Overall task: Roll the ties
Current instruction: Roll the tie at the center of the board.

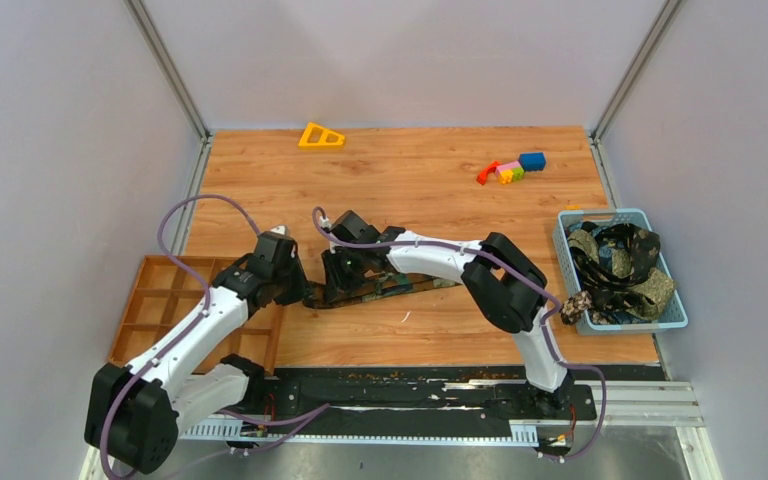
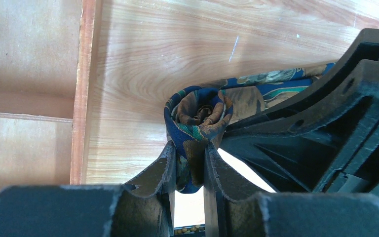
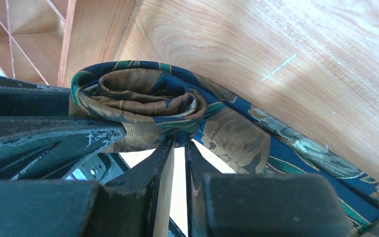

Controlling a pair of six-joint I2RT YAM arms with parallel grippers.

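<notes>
A: From above?
B: One tie (image 1: 415,286) lies on the wooden table (image 1: 410,180), both arms over it; more ties (image 1: 620,260) fill the basket (image 1: 600,213), grey walls (image 1: 60,120) around.
A: Left wrist?
B: The left gripper (image 2: 189,148) clamps the coil (image 2: 197,111).
A: Right?
B: The right gripper (image 3: 177,143) sits nearly closed at the coil; grasp, I cannot tell. Rolling's midway: next, wind along the flat tail, tightly

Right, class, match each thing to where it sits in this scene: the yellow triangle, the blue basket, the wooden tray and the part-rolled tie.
Things:
1 yellow triangle
2 blue basket
3 wooden tray
4 part-rolled tie

Places:
A right edge of the table
B middle, between the two arms
C far edge
D near left side

Pairs: 1-C, 2-A, 3-D, 4-B
</notes>
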